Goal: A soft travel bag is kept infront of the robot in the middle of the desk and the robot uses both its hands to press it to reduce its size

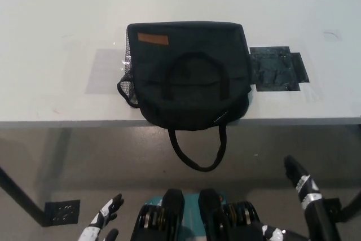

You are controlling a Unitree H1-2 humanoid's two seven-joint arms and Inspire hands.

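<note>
Currently the white left robot hand (104,225) sits low at the frame's bottom edge, in front of the tabletop (56,38), fingers apart, holding nothing. The black soft fabric travel bag (189,74) lies mid-tabletop at the near edge, one strap loop (197,150) hanging over. The black right robot hand (302,187) is also low, spread, empty. Risk: uneven pressing could push the overhanging bag off the edge.

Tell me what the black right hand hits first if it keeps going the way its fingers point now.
Probably the travel bag's right side: the right hand sits in front of the desk edge, pointing up-left toward the bag. Depth is unclear.
</note>
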